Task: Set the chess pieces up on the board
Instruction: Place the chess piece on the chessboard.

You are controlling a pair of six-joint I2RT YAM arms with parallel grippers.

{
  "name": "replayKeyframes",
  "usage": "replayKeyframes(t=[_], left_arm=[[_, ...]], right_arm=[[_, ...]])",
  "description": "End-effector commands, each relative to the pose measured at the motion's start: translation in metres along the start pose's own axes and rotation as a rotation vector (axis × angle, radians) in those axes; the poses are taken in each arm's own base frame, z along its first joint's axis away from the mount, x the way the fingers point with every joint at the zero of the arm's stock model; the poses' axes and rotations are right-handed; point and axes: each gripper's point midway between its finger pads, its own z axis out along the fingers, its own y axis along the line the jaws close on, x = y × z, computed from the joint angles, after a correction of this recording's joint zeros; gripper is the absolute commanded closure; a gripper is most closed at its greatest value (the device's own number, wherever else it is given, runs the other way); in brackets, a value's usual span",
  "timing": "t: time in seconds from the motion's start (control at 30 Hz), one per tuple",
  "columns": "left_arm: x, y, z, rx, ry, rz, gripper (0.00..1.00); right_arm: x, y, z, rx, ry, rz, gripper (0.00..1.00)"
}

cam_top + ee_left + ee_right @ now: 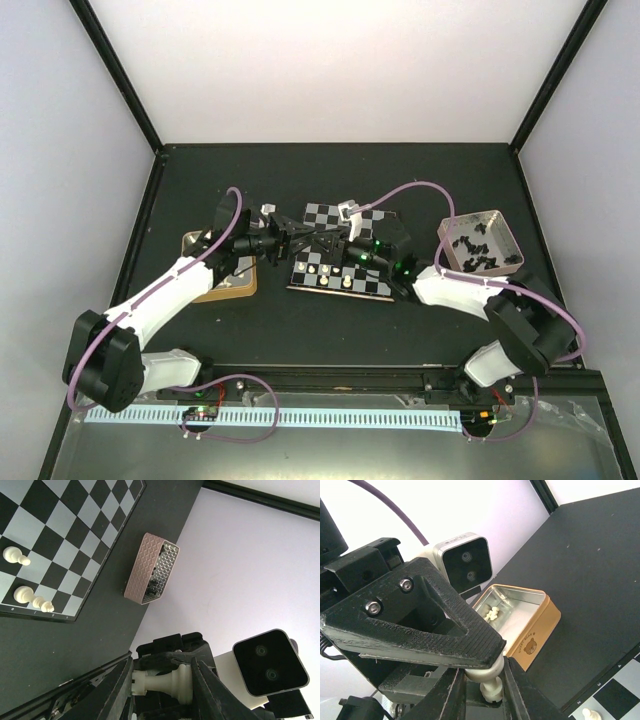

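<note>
Black table [600,545], board [65,530], gold tin [542,622], bear logo [529,645], lettering unreadable

Board [65,525] chequered black and pale silvery-grey; chess pieces [15,556] on it cream-white; table [300,180] matt black. One tin [142,565] pinkish-silver with raised diamond quilting; black pieces [480,250] inside. Other tin [540,630] gold-sided with a small brown bear mark [529,645]; cables [420,186] purple.

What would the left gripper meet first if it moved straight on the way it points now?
The right gripper, I think. It faces the left gripper head-on over the board, and both seem closed on one white piece between them, so hardly any free way remains.
</note>
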Motion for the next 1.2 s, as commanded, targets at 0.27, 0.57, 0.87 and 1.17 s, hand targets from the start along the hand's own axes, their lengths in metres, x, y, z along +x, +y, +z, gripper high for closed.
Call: replayKeyframes(t=[0.27, 0.57, 0.87, 1.17], left_arm=[[0.026, -0.02, -0.005, 0.068, 0.099, 0.026, 0.73], [0.028, -0.026, -0.011, 0.076, 0.075, 0.109, 0.52], [0.025, -0.041, -0.018, 0.082, 0.021, 0.432, 0.28], [0.021, -0.055, -0.023, 0.081, -0.042, 0.772, 0.23]], right_arm=[[-0.012, 0.013, 0.009, -0.06, -0.026, 0.028, 0.9], [-0.019, 0.025, 0.001, -0.097, -0.047, 0.083, 0.98], [-0.026, 0.032, -0.013, -0.121, -0.032, 0.344, 0.99], [-0.005, 0.009, -0.021, -0.09, 0.076, 0.671, 0.99]])
